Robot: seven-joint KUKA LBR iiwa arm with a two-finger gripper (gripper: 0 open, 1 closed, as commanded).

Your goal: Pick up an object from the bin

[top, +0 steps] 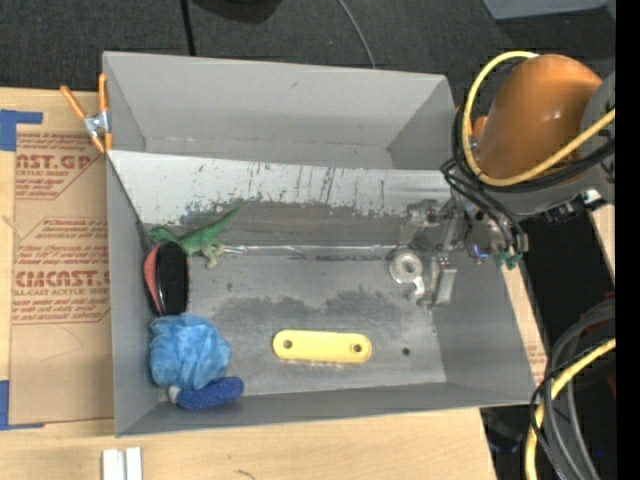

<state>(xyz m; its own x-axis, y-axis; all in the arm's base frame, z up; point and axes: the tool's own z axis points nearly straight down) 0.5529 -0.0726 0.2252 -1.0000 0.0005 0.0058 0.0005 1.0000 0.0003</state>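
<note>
My gripper [424, 276] hangs low over the bare floor at the right side of the bin. Its two metal fingers stand apart, and nothing is between them. The nearest loose thing is a flat yellow bar [322, 347] with rounded ends and a hole near each end. It lies on the floor to the lower left of the gripper, apart from it.
Along the left wall lie a green toy lizard [195, 236], a black and red oval thing [168, 276], a blue mesh puff [185, 353] and a blue handle-like piece [210, 395]. The arm with its orange dome and cables stands over the bin's right rim.
</note>
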